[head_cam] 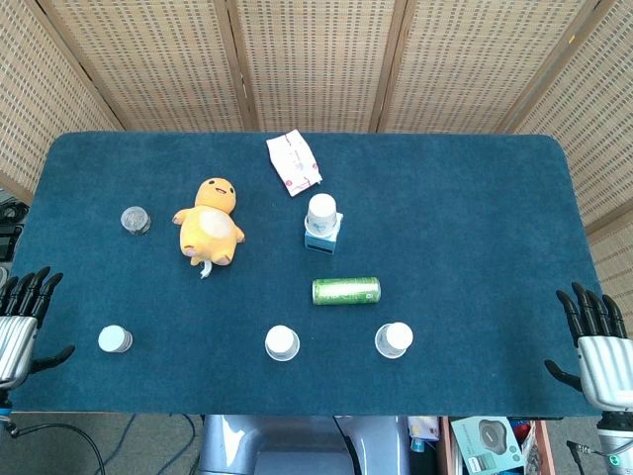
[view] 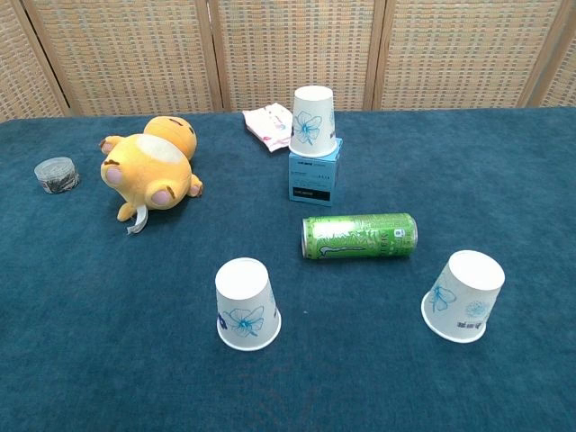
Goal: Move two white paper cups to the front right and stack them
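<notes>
Several white paper cups stand upside down on the blue table. One cup (head_cam: 282,342) (view: 246,303) is at the front middle, another (head_cam: 394,339) (view: 463,295) to its right, and a third (head_cam: 115,339) at the front left, seen only in the head view. One more cup (head_cam: 322,213) (view: 312,121) sits on a small blue box (head_cam: 322,237) (view: 314,176). My left hand (head_cam: 25,322) hovers at the table's front left edge with its fingers spread, holding nothing. My right hand (head_cam: 598,341) is at the front right edge, also empty with fingers apart. Neither hand shows in the chest view.
A green can (head_cam: 346,290) (view: 359,236) lies on its side behind the front cups. A yellow plush toy (head_cam: 209,222) (view: 148,166), a white packet (head_cam: 294,162) (view: 267,123) and a small grey roll (head_cam: 135,220) (view: 57,174) lie further back. A wicker screen stands behind the table.
</notes>
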Controlling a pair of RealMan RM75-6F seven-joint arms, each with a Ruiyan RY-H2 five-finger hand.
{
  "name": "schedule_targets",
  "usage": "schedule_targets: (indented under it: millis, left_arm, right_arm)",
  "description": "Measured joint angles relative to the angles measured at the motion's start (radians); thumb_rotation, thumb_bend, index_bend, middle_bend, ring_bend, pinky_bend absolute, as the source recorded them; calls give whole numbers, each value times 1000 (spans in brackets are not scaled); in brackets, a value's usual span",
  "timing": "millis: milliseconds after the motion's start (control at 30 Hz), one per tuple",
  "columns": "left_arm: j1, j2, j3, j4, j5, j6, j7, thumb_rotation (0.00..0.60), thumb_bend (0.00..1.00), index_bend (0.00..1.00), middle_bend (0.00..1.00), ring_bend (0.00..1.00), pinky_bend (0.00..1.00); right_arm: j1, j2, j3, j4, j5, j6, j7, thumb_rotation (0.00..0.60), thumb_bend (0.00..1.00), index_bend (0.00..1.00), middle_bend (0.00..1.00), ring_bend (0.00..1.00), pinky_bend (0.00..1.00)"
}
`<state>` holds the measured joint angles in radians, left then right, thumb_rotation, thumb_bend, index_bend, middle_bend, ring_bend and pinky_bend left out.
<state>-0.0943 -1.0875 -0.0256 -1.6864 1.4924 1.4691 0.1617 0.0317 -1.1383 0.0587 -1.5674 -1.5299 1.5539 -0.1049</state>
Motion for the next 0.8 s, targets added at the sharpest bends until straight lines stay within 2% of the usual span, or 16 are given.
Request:
schedule_targets:
  millis: [333,533,667,800]
  left_arm:
    - [4,-2,-3,9,9,17,-11,600,127,0,0,0,0]
    - [0,-23,-18,29,6,30,-14,600,128,0,0,0,0]
    - [-5,-33,-27,43,-21,13,-11,600,128,0,0,0,0]
    - [-15,-44,-40,62,-53,-8,-11,600,128,0,0,0,0]
  right_arm:
    - [39,6,9,-16,-16,-42,25,600,0,0,0,0,0]
    - [141,51,43,-120,-16,-180,29,600,0,0,0,0,0]
    - [261,74,102,-199,27,-324,26,600,0,0,0,0,0]
    - [412,63,189,-231,137,-470,3,600,0,0,0,0,0]
